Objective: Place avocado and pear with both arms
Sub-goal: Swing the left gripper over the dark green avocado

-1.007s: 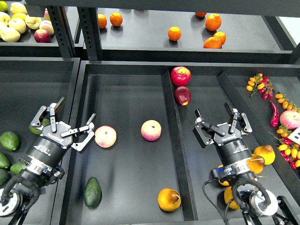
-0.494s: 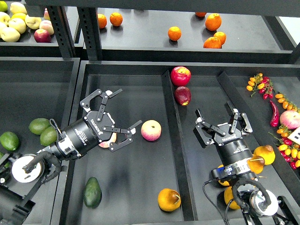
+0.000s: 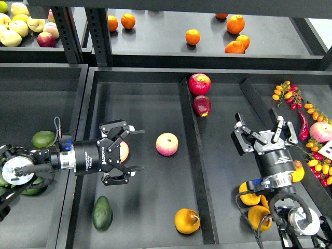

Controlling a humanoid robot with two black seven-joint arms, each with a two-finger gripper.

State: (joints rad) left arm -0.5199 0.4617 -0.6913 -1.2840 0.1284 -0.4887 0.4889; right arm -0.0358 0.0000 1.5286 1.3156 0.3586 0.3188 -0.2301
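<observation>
Black tray (image 3: 140, 228) is holding four fruits, among them avocado (image 3: 102, 212) at seven o'clock, pear (image 3: 187, 220) at five. Left gripper (image 3: 126, 153) and right gripper (image 3: 261, 129) are hovering open, empty; placing seems done.

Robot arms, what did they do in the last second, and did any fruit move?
The left gripper swung from the tray's left edge toward the middle and turned sideways; it now hangs open over one peach, holding nothing. The right gripper shifted slightly right and farther back, open and empty. The avocado, the pear and the other peach have not moved.
</observation>
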